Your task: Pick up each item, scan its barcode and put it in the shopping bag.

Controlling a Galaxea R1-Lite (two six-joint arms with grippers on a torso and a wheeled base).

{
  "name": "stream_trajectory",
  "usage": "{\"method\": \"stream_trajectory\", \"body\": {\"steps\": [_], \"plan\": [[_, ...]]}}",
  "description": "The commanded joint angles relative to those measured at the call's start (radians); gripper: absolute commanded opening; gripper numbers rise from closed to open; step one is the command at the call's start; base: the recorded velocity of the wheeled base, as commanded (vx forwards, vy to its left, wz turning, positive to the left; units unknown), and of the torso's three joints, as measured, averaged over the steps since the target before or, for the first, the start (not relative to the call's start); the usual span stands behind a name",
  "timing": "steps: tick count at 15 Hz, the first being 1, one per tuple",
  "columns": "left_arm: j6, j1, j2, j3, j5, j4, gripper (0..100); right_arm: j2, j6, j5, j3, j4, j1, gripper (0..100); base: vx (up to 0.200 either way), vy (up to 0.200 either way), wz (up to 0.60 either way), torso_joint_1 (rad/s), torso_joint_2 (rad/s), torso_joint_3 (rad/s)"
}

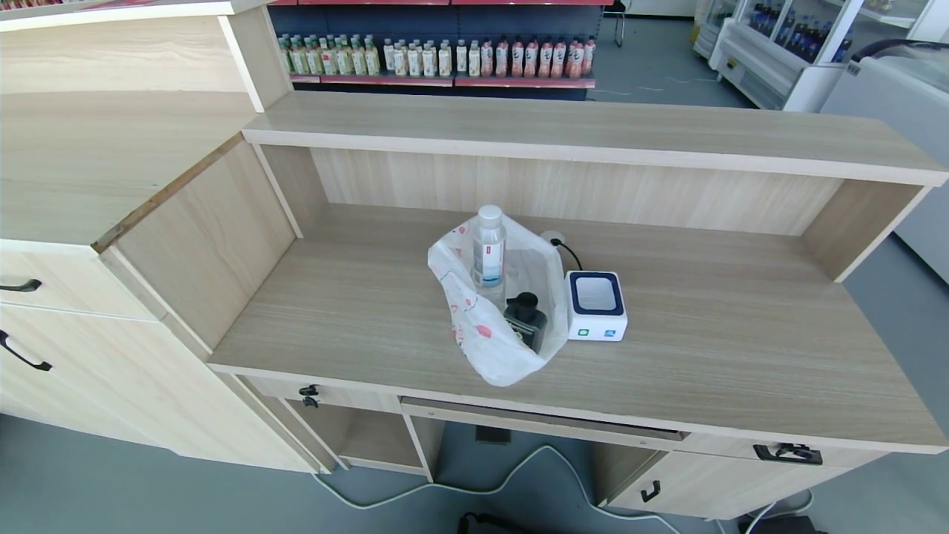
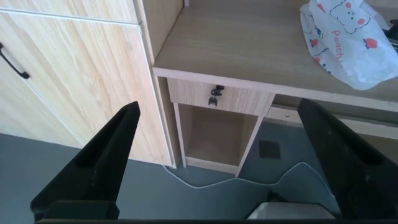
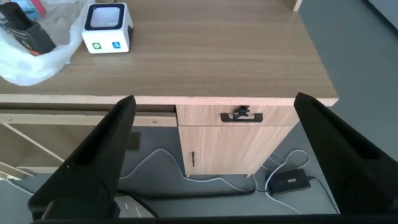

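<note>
My left jaws and right jaws both hang spread wide and empty, low in front of the shopping bag (image 1: 463, 319). The table (image 1: 741, 341) edge lies between. Inside the bag stand a bottle (image 1: 489, 248) and a black item (image 1: 526, 320); the scanner (image 1: 596, 305) sits just beside the bag.

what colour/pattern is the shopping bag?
White plastic shopping bag with red cartoon prints; clearest in the left wrist view.
</note>
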Motion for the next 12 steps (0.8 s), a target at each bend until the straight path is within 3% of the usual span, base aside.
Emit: {"method": "stream_trajectory", "body": {"steps": [1,5,12], "plan": [[0.0,0.0,0.0,0.0,0.001,-0.001,100,-0.018,0.038,0.005,0.0,0.012,0.004,100,0.0,0.0,0.0,0.0,0.0,0.0],[0.0,0.0,0.0,0.0,0.001,-0.001,100,-0.018,0.138,0.007,0.0,0.042,0.004,100,0.0,0.0,0.0,0.0,0.0,0.0],[0.0,0.0,0.0,0.0,0.001,0.0,100,-0.018,0.113,0.071,0.0,0.077,0.004,100,0.0,0.0,0.0,0.0,0.0,0.0]]}}
